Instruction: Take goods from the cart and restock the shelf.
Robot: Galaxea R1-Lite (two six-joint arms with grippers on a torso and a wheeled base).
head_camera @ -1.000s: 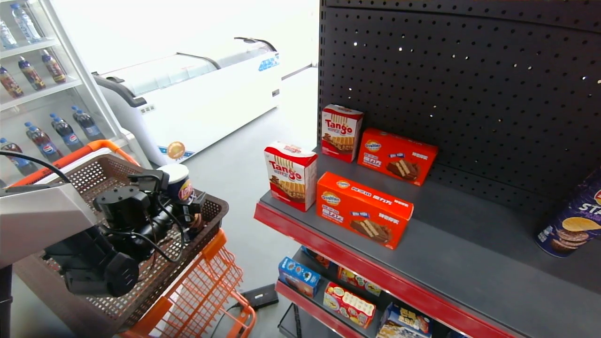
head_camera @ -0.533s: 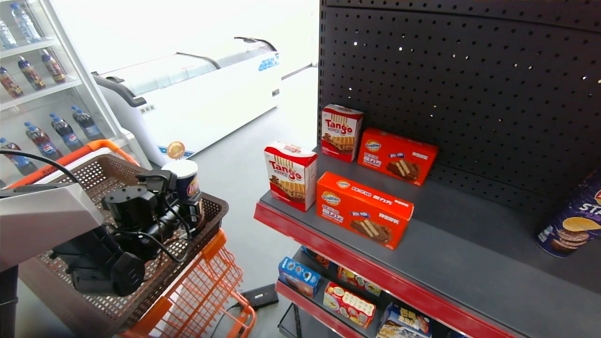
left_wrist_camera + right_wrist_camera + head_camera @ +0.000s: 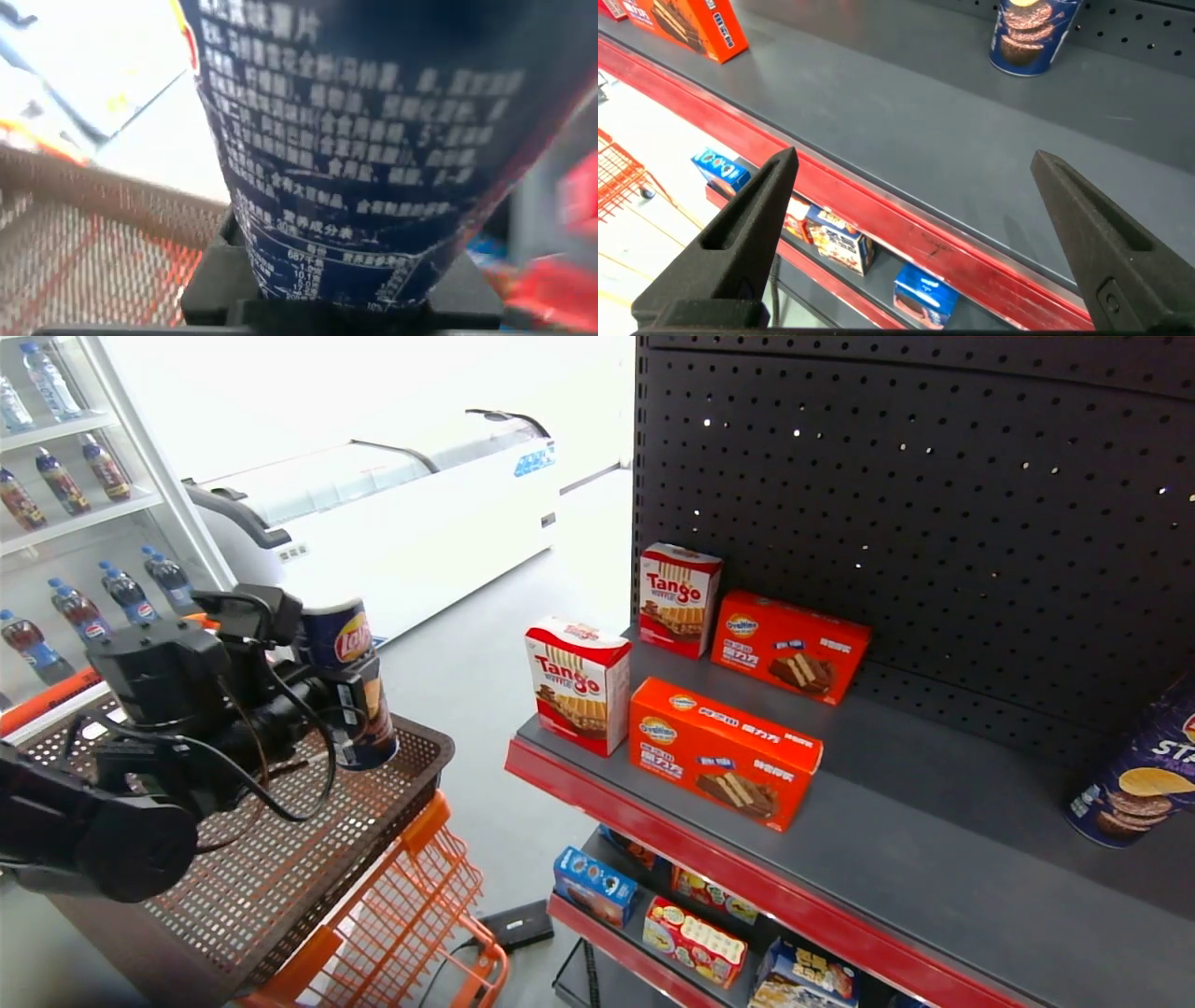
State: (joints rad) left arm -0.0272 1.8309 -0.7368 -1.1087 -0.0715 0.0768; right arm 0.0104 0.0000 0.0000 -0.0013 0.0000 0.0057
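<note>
My left gripper is shut on a dark blue chip can, held upright at the rim of the brown basket of the orange cart. Up close, the left wrist view has the can's printed side between the fingers. The grey shelf stands to the right with two white-and-red wafer boxes and two orange boxes. Another blue chip can stands at the shelf's right end, and that can also shows past my open right gripper, which hovers over the shelf's red front edge.
A black pegboard backs the shelf. Lower shelves hold several small boxes. A white chest freezer and a drinks fridge stand behind the cart. The shelf's middle and right are bare grey surface.
My left gripper has lifted the chip can partway out of the cart basket; its bottom is still near the basket rim. Shelf goods have not moved.
</note>
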